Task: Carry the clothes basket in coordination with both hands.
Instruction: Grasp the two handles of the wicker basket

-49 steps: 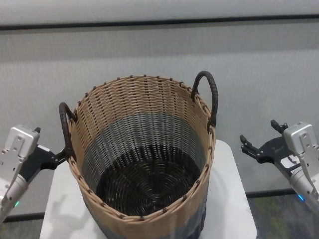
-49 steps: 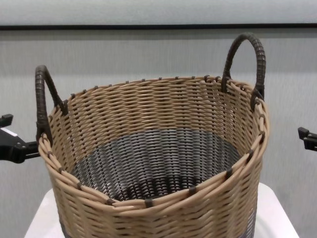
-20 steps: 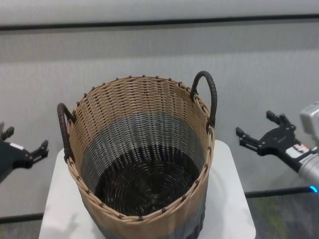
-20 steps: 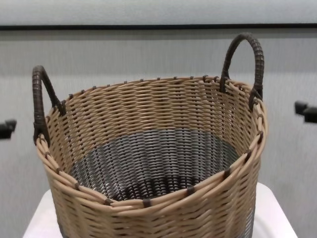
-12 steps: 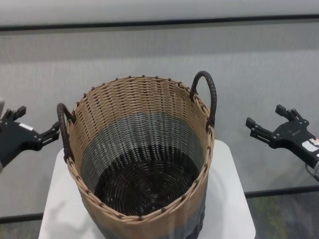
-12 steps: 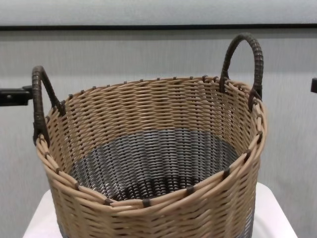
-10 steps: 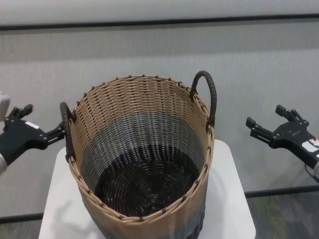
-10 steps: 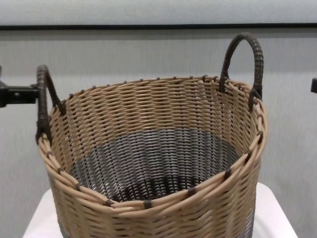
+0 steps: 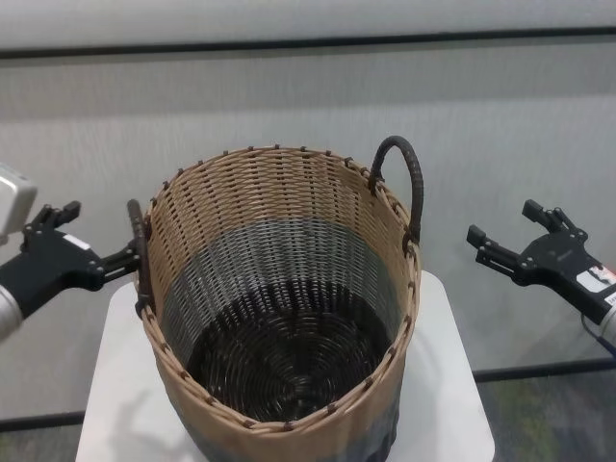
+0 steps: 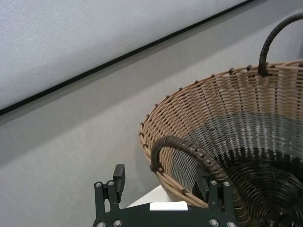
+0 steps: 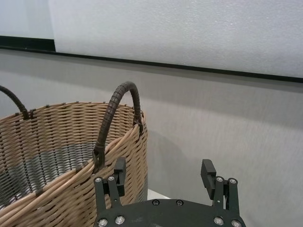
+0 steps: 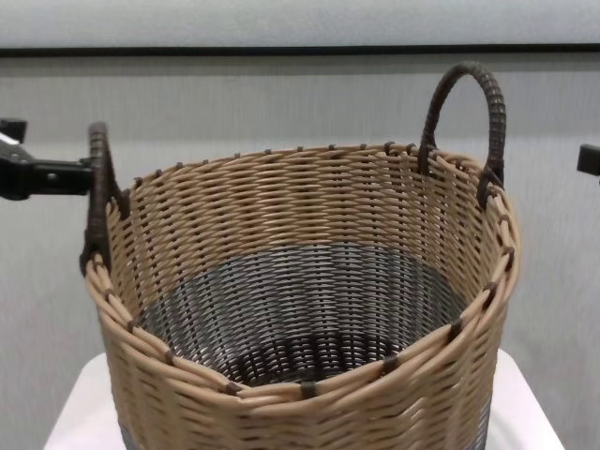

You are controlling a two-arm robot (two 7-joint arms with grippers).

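**Left hand at the basket handle, right hand standing off**

A large round woven wicker basket (image 9: 279, 298), tan above and grey lower down with a dark base inside, stands on a white rounded surface (image 9: 443, 385) before a grey wall. Nothing shows inside the basket. Two dark brown wrapped loop handles rise from its rim: the left handle (image 9: 141, 255) and, on the far right of the rim, the right handle (image 9: 404, 188).

The black flat-fingered left hand (image 9: 91, 252) reaches in from the left side, wide open. In the head view one of its fingers (image 9: 117, 258) meets the left handle; in the chest view the finger (image 12: 56, 175) also runs straight up to that handle (image 12: 97, 192). The left wrist view shows the handle loop (image 10: 189, 153) arching beyond the spread fingers (image 10: 118, 177), both fingers outside the basket (image 10: 227, 123), one against the loop. The hand is not closed on the loop.

The black right hand (image 9: 510, 241) hangs in the air to the right of the basket, well apart from the right handle, fingers wide open and holding nothing. In the right wrist view its two fingers (image 11: 207, 171) point toward the wall, with the right handle (image 11: 118, 118) and the basket's tan wall (image 11: 57, 142) off to one side. In the chest view only a dark tip of the right hand (image 12: 589, 159) shows at the frame edge
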